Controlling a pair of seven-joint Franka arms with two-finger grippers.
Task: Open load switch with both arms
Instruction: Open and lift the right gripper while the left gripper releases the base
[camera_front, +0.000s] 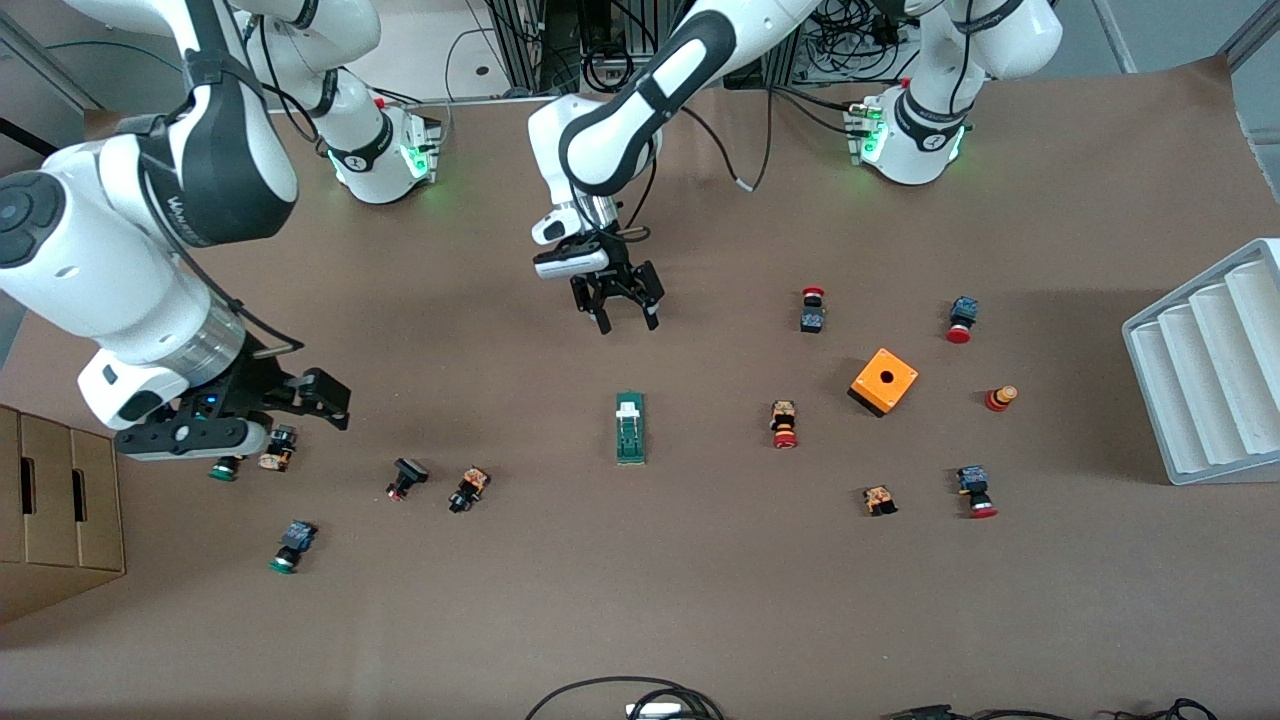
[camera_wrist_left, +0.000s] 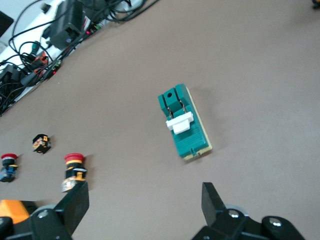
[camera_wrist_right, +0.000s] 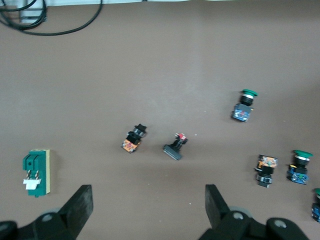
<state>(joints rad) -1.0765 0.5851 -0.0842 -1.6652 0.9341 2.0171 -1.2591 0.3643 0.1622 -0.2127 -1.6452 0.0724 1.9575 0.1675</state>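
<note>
The load switch (camera_front: 630, 427) lies flat on the brown surface (camera_front: 640, 600), near its middle, untouched by either arm. Its long axis runs toward and away from the front camera, with the white piece at the end farther from that camera.

The left hand (camera_front: 620, 305) hangs in the air with its fingers spread and nothing between them. It is over bare surface just short of the switch's white end, on the side toward the robots' bases. The left wrist view shows the switch ahead of the open fingers and angled across their line rather than square to it.

The right hand (camera_front: 270, 412) is also spread and empty. It is over a cluster of small push buttons (camera_front: 278, 447) toward the right arm's end of the surface, well apart from the switch.

Judgement: the left arm is clearly the nearer. It needs only a short advance along the switch's long axis, plus some wrist turn. The right arm must cross a long stretch of surface, passing two loose buttons (camera_front: 437, 483).
</note>
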